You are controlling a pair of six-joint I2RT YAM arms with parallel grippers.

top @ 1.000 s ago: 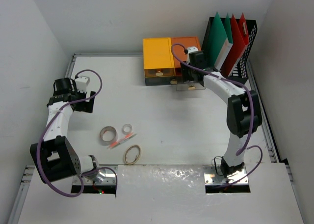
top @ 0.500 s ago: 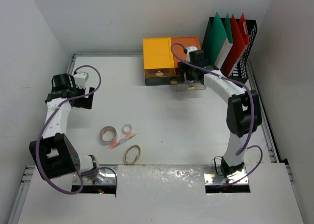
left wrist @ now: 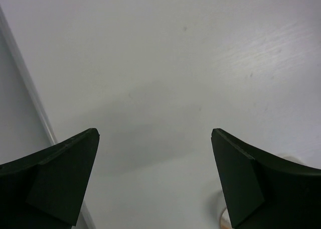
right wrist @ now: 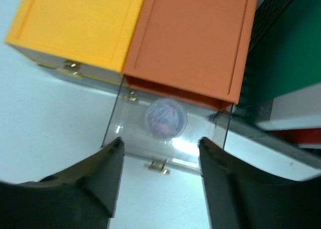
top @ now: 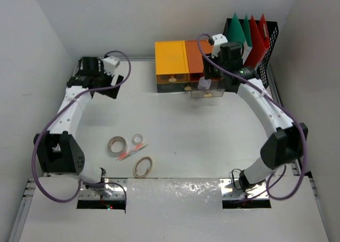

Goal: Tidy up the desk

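Observation:
The white desk [top: 212,136] with its grey rim fills the top view. My right gripper [top: 219,84] is open and empty, above the clear drawer [top: 207,93] pulled out of the orange box [top: 201,55]. In the right wrist view my open right gripper [right wrist: 160,141] frames that drawer [right wrist: 165,138], where a round purple-pink object [right wrist: 166,118] lies. My left gripper [top: 109,84] is open and empty at the far left, over bare desk [left wrist: 165,63] in the left wrist view [left wrist: 154,133].
A yellow box [top: 171,61] stands left of the orange one. A black file rack [top: 268,43] with green and red folders is at the back right. Two tape rolls [top: 116,145], [top: 138,139], orange pens [top: 132,152] and a tan ring [top: 142,166] lie front left.
My left gripper has swung up, toward the back of the desk and to the right. My right arm has stretched out to the right, and its gripper now hangs open over the drawer with the round object showing below it.

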